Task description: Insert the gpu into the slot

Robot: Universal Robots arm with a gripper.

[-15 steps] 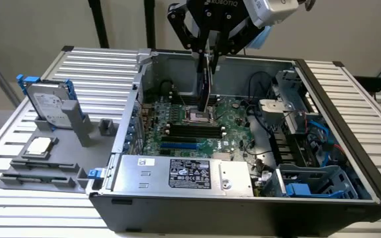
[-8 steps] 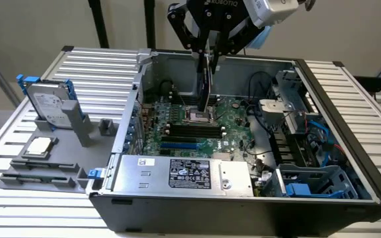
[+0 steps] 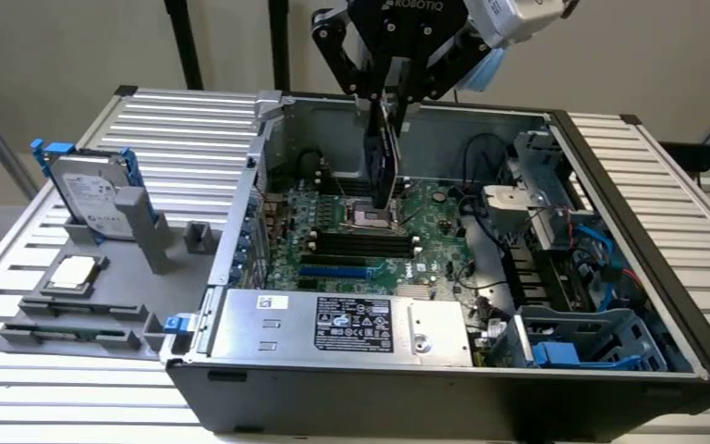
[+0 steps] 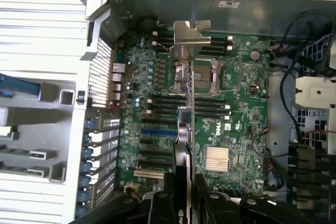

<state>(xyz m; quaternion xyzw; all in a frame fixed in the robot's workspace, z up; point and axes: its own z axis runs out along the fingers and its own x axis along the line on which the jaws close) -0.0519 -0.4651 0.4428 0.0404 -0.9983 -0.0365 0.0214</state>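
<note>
Fingers of the gripper are pinched on the gpu, a thin black card with a silver bracket. It is held edge-on above the middle of the motherboard, clear of the case walls. The blue slot is seen uncovered beside it, nearer the board's edge.

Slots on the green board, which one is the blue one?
The bright-blue slot, lying between the black memory slots and the silver power-supply box. Those memory slots are black; this strip is bright blue.
</note>
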